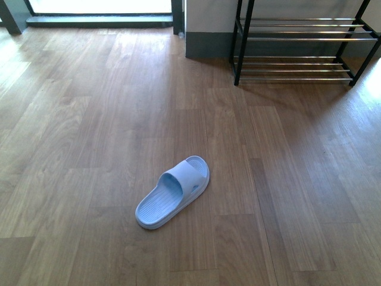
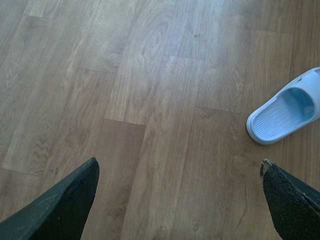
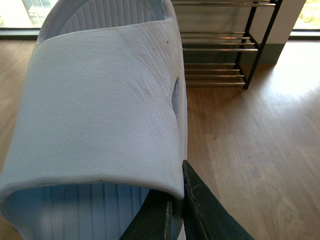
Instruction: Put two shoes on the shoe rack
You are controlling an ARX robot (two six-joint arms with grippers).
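The two shoes here are light blue slide sandals. One sandal (image 1: 172, 192) lies on the wooden floor in the front view, toe toward the shoe rack (image 1: 303, 44) at the back right. The same sandal (image 2: 287, 112) shows in the left wrist view, off to one side of my open left gripper (image 2: 179, 170), which holds nothing. The other sandal (image 3: 100, 110) fills the right wrist view. My right gripper (image 3: 177, 200) is shut on the edge of its strap, lifted off the floor, with the rack (image 3: 225, 50) beyond it. Neither arm shows in the front view.
Wood plank floor (image 1: 89, 149) all around. A grey wall base (image 1: 208, 44) runs behind the rack, and a bright window or door sill (image 1: 101, 18) lies at the back left.
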